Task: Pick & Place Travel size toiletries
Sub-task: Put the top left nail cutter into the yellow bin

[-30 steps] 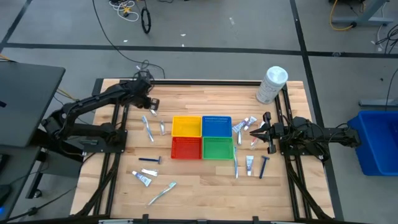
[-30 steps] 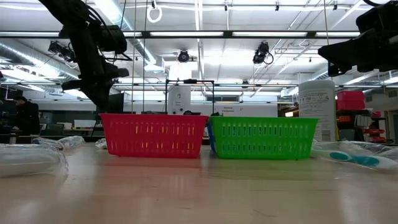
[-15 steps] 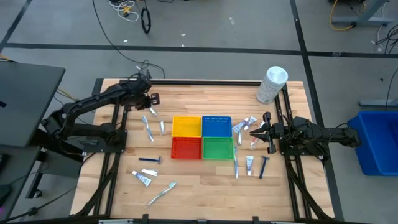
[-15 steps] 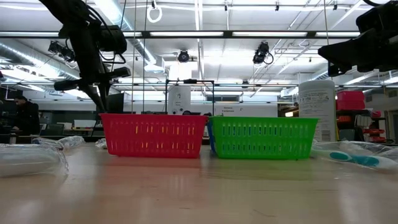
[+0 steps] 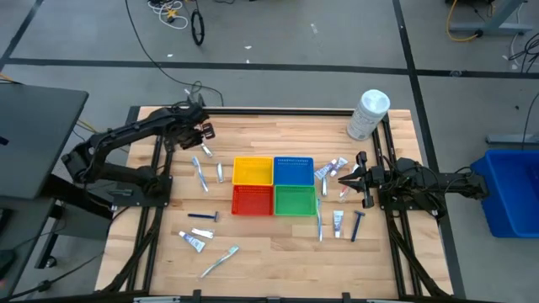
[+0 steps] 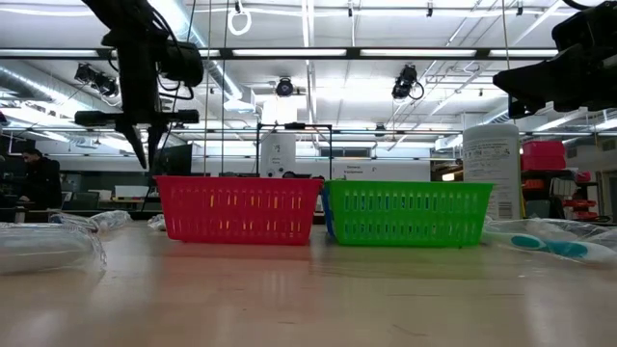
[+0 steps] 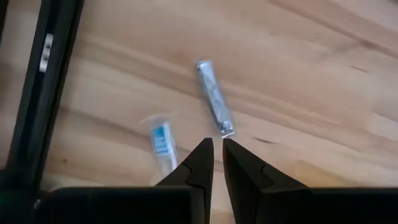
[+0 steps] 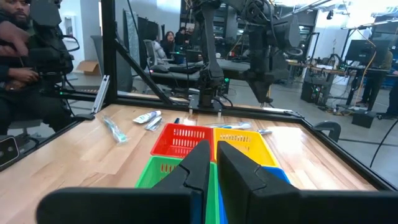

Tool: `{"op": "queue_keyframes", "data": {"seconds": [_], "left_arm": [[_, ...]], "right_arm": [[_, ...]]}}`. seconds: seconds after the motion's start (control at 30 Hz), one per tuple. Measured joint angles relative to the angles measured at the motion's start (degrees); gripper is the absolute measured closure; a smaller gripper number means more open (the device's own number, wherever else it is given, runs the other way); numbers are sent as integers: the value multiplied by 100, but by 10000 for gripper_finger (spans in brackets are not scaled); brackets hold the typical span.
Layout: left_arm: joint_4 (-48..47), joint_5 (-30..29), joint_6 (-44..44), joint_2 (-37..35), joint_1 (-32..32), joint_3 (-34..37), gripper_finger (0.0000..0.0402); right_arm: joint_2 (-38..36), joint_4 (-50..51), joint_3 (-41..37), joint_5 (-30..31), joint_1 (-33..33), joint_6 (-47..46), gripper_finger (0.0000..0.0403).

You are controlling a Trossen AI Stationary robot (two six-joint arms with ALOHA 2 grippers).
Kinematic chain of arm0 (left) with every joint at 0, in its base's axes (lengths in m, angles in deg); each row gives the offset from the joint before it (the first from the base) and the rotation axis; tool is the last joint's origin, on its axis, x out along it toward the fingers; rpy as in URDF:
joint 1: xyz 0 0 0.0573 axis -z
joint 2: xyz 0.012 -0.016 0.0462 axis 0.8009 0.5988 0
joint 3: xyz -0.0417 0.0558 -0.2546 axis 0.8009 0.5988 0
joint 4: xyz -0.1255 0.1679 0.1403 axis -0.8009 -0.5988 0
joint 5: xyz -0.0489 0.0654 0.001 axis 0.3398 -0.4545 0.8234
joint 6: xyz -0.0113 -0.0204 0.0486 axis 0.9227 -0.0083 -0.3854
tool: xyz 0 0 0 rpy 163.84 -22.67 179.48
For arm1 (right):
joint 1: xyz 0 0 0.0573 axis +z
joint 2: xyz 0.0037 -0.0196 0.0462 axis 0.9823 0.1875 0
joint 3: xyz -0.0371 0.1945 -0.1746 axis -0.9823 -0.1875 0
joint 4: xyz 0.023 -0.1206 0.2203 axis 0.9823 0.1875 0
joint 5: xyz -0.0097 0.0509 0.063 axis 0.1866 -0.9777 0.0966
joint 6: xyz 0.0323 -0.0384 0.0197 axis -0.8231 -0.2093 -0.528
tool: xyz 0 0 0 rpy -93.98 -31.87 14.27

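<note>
Toiletries, namely a slim silvery wrapped tube (image 7: 213,96), are lying beyond the left gripper (image 7: 217,146), whose nearly pressed-together fingers are well clear of it.

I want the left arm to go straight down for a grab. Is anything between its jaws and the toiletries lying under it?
Nothing visible. The left gripper hangs with its jaws nearly shut and empty over bare wood; a small wrapped packet and a blue-labelled packet lie just ahead. The yellow basket sits well off to the side.
</note>
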Motion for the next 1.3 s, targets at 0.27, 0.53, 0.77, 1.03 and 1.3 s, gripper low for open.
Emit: {"op": "queue_keyframes", "data": {"seconds": [0.27,0.53,0.77,1.03,1.3], "left_arm": [[145,-12,844,566,16,-156,358],[366,206,1208,955,18,-157,346],[372,199,1343,1004,18,-157,274],[374,172,1362,1004,18,-157,185],[414,110,1316,1004,-24,-157,167]], "right_arm": [[0,-1,1,1,-1,-1,363],[0,-1,1,0,-1,-1,362],[0,1,1,1,-1,-1,362],[0,0,0,0,1,-1,361],[0,1,-1,-1,-1,-1,362]]}}
